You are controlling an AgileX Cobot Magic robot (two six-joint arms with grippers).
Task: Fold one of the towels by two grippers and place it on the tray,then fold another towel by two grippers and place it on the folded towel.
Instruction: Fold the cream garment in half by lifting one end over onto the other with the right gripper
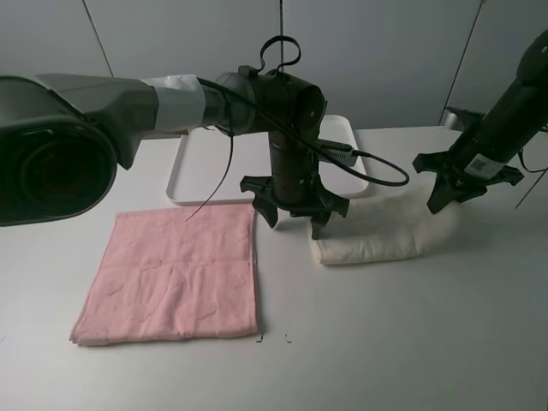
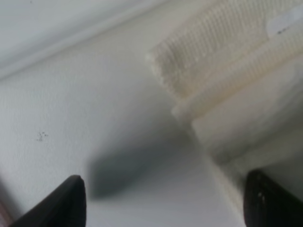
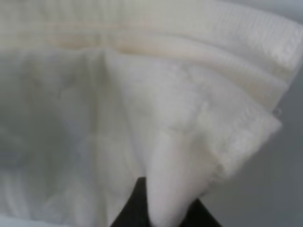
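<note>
— Left gripper [image 1: 294, 220]: how do its jaws stand?

— Spread wide and holding nothing, just above the left end of the cream towel [image 1: 377, 233].

— And starting from the table's [image 1: 411, 351] left side?

— The pink towel [image 1: 171, 274] lies flat and unfolded toward the front-left corner. The white tray [image 1: 197, 163] sits at the back edge, behind the left gripper. The cream towel, folded into a long band, lies right of the middle.

— The right gripper [image 1: 447, 195]?

— Clamped shut on that band's right end.
</note>
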